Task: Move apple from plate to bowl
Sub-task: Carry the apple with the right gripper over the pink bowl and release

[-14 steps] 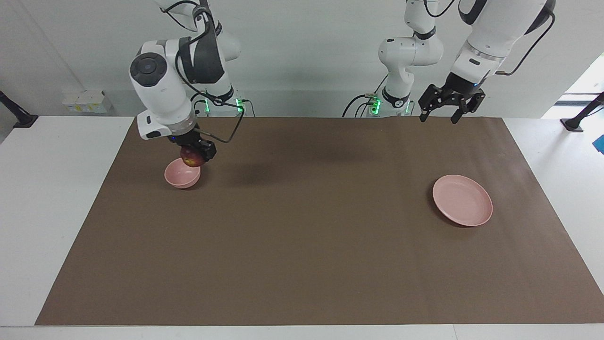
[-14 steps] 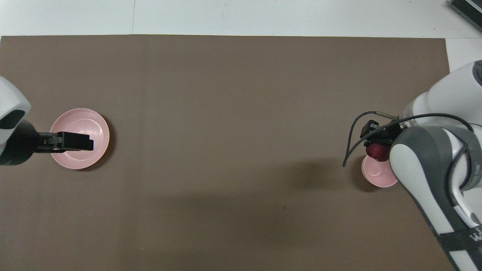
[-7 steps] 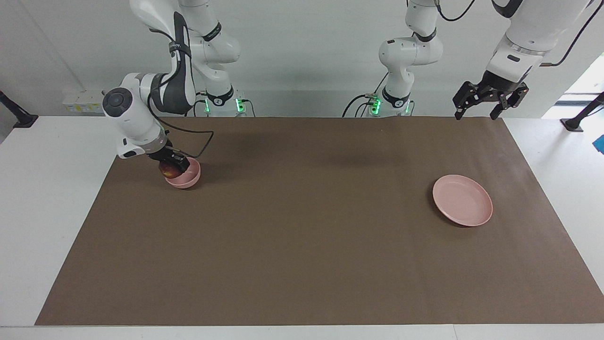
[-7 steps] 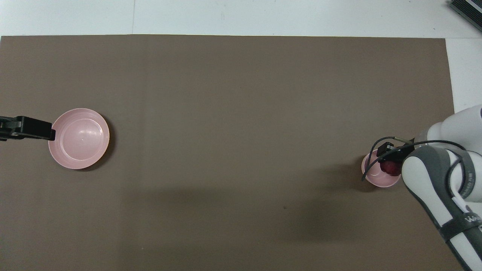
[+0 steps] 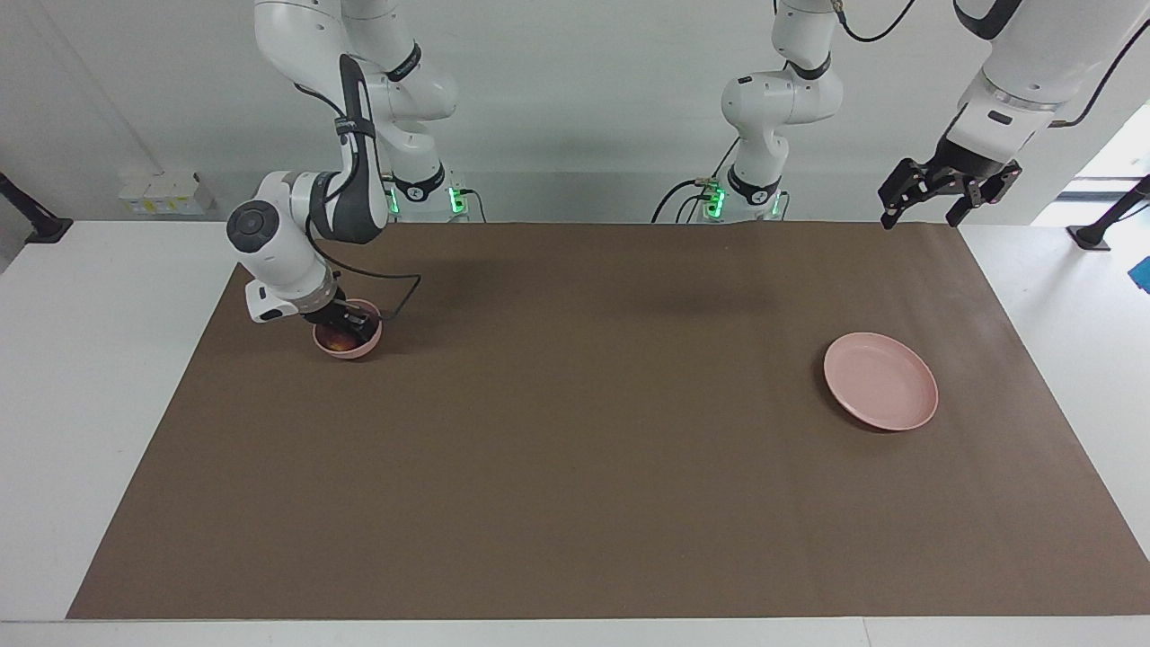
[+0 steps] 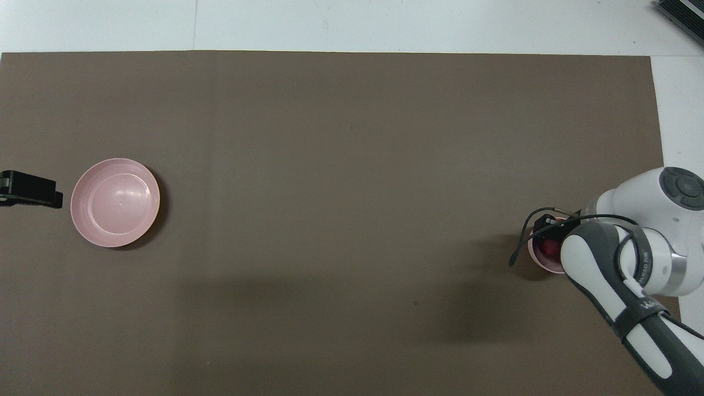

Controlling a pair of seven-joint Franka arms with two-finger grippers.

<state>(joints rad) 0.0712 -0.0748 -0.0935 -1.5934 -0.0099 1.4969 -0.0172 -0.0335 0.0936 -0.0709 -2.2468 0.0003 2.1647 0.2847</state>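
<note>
Since the earlier frames the right arm has swung down and the right hand (image 5: pixel 346 325) has sunk from above the bowl (image 5: pixel 348 340) into its mouth, carrying the apple (image 5: pixel 340 339) with it; the left hand (image 5: pixel 947 190) has risen and drawn off toward the left arm's end of the tabletop (image 5: pixel 90 359).

The brown mat (image 5: pixel 575 449) is covering most of the white tabletop. The right arm is bending low over the mat's corner at its own end, and its forearm is hiding part of the bowl in the overhead view; a band on that forearm is carrying white lettering, too partial to read. A black cable (image 5: pixel 395 292) is looping from the wrist past the bowl's rim.

The pink plate (image 5: pixel 880 380) is lying bare toward the left arm's end, well apart from the bowl. The left hand is hanging high over the mat's edge there, fingers spread wide, holding nothing.

The apple is sitting inside the bowl, dark red with a yellowish patch. The right hand's fingers are close around it; whether they are gripping it I cannot tell.

Green lights (image 5: pixel 456 194) are glowing at both arm bases.
</note>
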